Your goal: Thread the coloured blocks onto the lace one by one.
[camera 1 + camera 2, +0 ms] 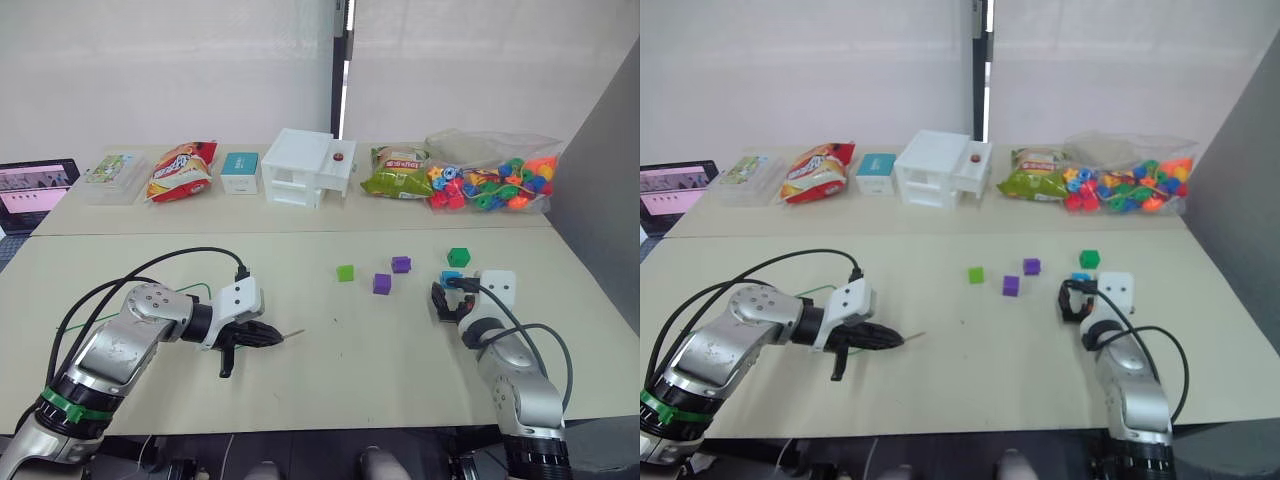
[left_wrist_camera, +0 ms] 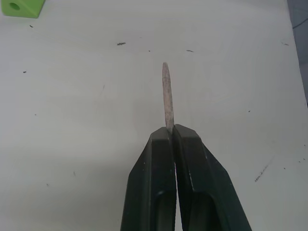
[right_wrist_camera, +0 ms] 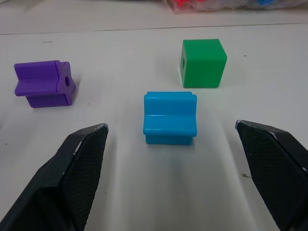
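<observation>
Left claw (image 1: 262, 338) is pinching the lace (image 2: 167, 94) just behind its stiff brown tip, fingers closed tight on it; tip is sticking out toward frame centre, lower left of the head view, just above the bench (image 1: 330, 390). A thin green run of cord is trailing back behind the left arm.

Right claw (image 3: 173, 144) is gaping wide, sitting at right of frame, straddling the blue block (image 3: 170, 118) without touching it. Dark green block (image 3: 203, 63) is lying just beyond the blue, purple block (image 3: 44, 83) off to one side. Second purple (image 1: 401, 264) and light green (image 1: 345, 272) are sitting mid-frame, apart from each other.

No block on the lace, so I'm reading this as the first pick: step in hand is grabbing blue.

Next move is calling for closing on the blue block's flat sides, keeping the hole clear, then lifting and lining the hole up with the tip. I can't make out the hole on blue from here.
</observation>
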`<act>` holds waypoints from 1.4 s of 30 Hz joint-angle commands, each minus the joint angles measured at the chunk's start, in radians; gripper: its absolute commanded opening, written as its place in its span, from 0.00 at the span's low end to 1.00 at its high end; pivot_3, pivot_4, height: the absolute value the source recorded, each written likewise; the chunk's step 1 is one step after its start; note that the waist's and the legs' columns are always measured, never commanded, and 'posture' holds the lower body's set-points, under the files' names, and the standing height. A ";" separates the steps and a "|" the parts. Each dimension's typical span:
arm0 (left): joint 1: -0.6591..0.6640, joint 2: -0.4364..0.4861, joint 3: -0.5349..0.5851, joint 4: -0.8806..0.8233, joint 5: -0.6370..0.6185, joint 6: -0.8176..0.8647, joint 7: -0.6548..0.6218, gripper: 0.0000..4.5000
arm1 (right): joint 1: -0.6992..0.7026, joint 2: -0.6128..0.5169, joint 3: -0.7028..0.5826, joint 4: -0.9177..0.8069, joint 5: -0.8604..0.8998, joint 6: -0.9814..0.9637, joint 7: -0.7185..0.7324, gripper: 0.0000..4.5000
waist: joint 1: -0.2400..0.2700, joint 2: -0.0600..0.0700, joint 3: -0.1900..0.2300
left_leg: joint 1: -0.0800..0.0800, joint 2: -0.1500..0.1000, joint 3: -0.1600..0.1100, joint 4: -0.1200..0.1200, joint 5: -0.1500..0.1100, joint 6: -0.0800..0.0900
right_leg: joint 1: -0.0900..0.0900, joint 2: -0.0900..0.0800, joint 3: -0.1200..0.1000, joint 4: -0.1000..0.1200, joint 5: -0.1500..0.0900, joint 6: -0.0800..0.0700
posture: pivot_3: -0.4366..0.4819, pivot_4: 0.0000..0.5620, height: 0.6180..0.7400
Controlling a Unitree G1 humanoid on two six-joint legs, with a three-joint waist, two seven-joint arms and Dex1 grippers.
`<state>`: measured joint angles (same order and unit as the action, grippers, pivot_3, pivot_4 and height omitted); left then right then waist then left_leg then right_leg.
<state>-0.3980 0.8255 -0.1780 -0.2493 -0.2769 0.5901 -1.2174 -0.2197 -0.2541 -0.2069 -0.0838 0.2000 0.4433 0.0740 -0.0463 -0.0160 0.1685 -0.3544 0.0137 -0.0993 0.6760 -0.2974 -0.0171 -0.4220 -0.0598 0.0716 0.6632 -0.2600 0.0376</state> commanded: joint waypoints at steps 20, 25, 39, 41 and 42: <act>-0.010 0.007 0.007 -0.022 -0.015 -0.001 0.015 0.00 | -0.077 0.054 -0.003 0.066 0.000 -0.149 -0.005 0.26 | -0.001 0.000 0.000 | 0.000 0.000 0.000 0.000 0.000 0.000 | 0.000 0.000 0.000 0.000 0.000 0.000 | 0.48 0.27 1.00; -0.017 0.005 0.003 -0.004 -0.013 -0.011 0.007 0.00 | 0.059 0.095 0.045 -0.199 -0.004 -0.066 -0.019 0.26 | 0.000 0.000 0.000 | 0.000 0.000 -0.001 0.000 0.000 0.000 | 0.000 0.000 0.000 0.001 0.000 0.000 | 0.48 0.27 1.00; -0.064 0.020 -0.041 0.048 -0.005 -0.037 -0.070 0.00 | 0.438 0.163 0.609 -0.727 -0.041 0.287 -0.100 0.26 | 0.000 0.000 0.000 | 0.000 0.001 -0.001 0.000 0.000 0.000 | 0.001 0.001 -0.001 -0.003 -0.001 -0.001 | 0.48 0.27 1.00; -0.065 0.030 -0.043 0.040 -0.006 -0.034 -0.082 0.00 | 0.441 0.184 0.633 -0.662 -0.063 0.276 -0.125 0.26 | 0.002 -0.001 0.000 | 0.000 0.001 -0.001 0.000 0.000 -0.001 | 0.001 0.001 -0.001 -0.004 -0.001 -0.001 | 0.48 0.27 1.00; -0.067 0.033 -0.043 0.038 -0.007 -0.031 -0.087 0.00 | 0.446 0.200 0.640 -0.638 -0.066 0.272 -0.136 0.26 | 0.002 -0.001 0.000 | 0.000 0.001 -0.001 0.000 0.000 -0.001 | 0.001 0.001 -0.001 -0.004 -0.001 -0.001 | 0.48 0.27 1.00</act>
<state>-0.4469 0.8438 -0.2218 -0.1863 -0.2774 0.5678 -1.2897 0.2204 -0.0731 0.4079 -0.7323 0.1461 0.7354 -0.0465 -0.0446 -0.0166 0.1687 -0.3546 0.0145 -0.1005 0.6755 -0.2970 -0.0179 -0.4216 -0.0590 0.0701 0.6598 -0.2610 0.0367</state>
